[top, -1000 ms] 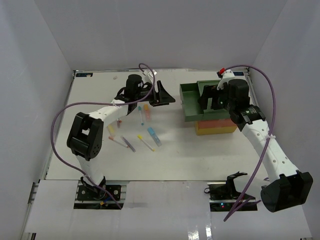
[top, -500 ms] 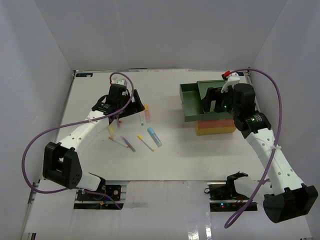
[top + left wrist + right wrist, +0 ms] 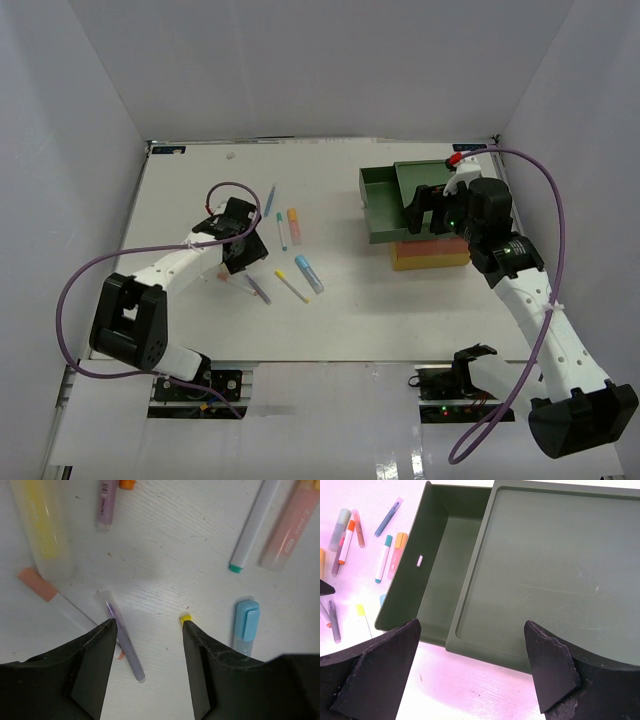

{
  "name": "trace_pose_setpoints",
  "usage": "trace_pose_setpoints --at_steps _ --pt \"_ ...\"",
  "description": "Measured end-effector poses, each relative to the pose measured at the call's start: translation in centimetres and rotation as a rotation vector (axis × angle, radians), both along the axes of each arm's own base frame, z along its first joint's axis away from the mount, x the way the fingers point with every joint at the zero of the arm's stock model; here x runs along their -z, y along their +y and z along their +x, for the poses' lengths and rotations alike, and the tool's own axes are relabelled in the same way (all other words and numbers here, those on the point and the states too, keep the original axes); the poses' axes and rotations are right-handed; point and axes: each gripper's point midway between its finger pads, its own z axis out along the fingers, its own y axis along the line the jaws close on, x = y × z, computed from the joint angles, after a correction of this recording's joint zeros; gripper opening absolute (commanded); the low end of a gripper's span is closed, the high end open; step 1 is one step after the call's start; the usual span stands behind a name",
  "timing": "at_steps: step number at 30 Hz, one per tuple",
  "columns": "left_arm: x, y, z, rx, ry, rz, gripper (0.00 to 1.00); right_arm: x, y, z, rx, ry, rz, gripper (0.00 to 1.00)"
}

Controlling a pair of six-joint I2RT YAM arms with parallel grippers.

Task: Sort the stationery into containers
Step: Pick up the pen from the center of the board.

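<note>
i'm driving two arms built from white shell links and chunky black joint housings. on my left arm (image 3: 175, 265) a purple cable (image 3: 75, 290) loops out toward nine o'clock. on my right arm (image 3: 540, 310) a second purple cable (image 3: 548, 205) arcs up toward one o'clock, past a small red tab (image 3: 455, 158). its white link carries a row of small dark dots. the left gripper (image 3: 148, 625) has matte black wedge fingers (image 3: 90, 670). the right gripper (image 3: 472, 625) has black fingers (image 3: 375, 680) with rough, chipped edges.
</note>
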Motion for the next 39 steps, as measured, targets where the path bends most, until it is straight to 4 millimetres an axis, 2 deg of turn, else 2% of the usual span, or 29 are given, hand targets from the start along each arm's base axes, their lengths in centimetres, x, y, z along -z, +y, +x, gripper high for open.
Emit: trace_pose_setpoints --at_steps 9,22,26,30,37,39 --pt "2.5 0.6 -0.8 -0.060 0.072 0.024 0.61 0.3 -0.1 -0.3 -0.001 -0.002 0.001 0.90" --pt "4.1 1.2 -2.0 -0.108 0.115 0.040 0.56 0.7 -0.1 -0.4 0.000 0.002 0.000 0.90" --pt "5.0 1.3 -2.2 -0.116 0.141 0.048 0.54 0.7 -0.1 -0.4 -0.001 -0.001 0.000 0.90" --pt "5.0 1.0 -1.8 -0.118 0.147 0.043 0.52 0.7 -0.1 -0.3 0.000 -0.005 0.002 0.90" --pt "5.0 0.4 -1.5 -0.127 0.162 0.018 0.42 0.5 -0.1 -0.4 0.000 -0.012 0.003 0.90" --pt "5.0 0.1 -1.3 -0.129 0.164 0.006 0.35 0.4 -0.1 -0.5 0.000 -0.016 0.005 0.90"
